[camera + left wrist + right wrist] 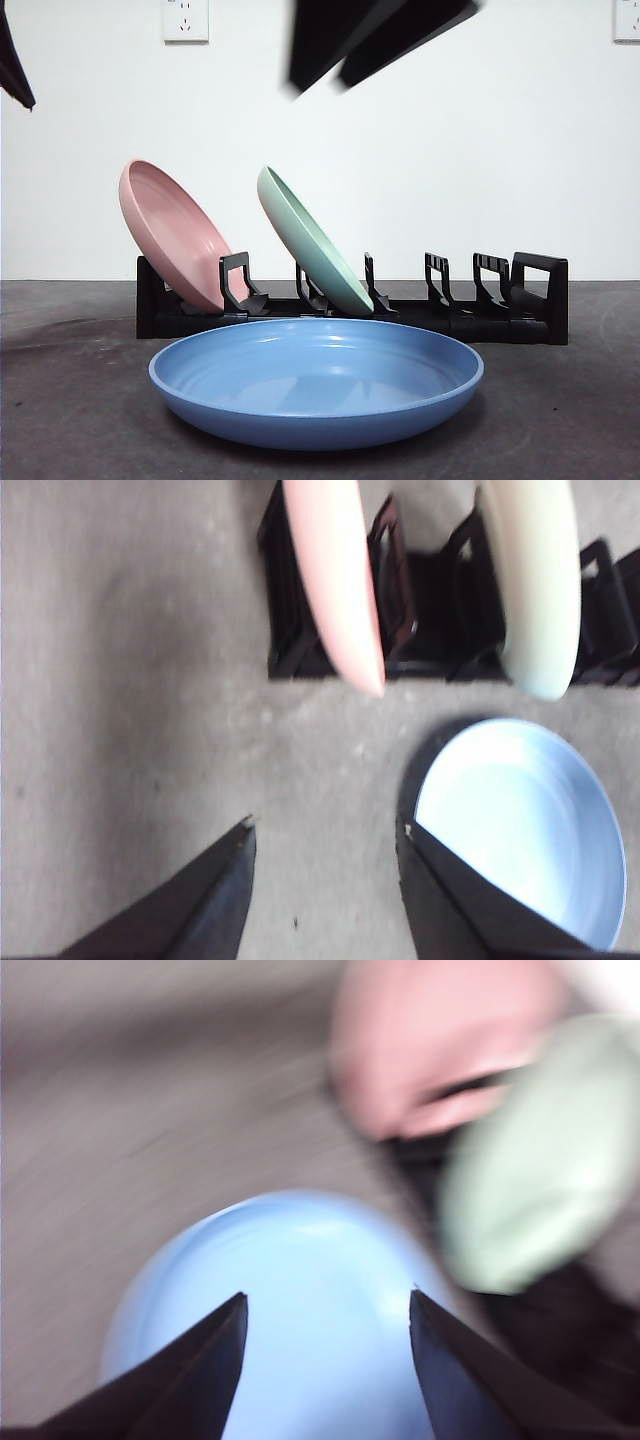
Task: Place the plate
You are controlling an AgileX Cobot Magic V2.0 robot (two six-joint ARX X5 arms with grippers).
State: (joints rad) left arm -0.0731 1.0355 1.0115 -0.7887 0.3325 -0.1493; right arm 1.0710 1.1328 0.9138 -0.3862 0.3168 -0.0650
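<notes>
A blue plate (315, 380) lies flat on the table in front of a black dish rack (500, 310). A pink plate (175, 235) and a green plate (310, 240) lean in the rack's left slots. My right gripper (325, 1305) is open and empty, high above the blue plate (320, 1290); it shows as blurred dark jaws at the top of the front view (370, 40). My left gripper (325, 830) is open and empty, above bare table beside the blue plate (520, 825), facing the pink plate (335, 580) and green plate (535, 580).
The rack's right slots (460, 285) hold nothing. A white wall with sockets (185, 18) stands behind the rack. A black arm tip (12, 65) shows at the top left corner. Grey table (70, 400) surrounds the blue plate.
</notes>
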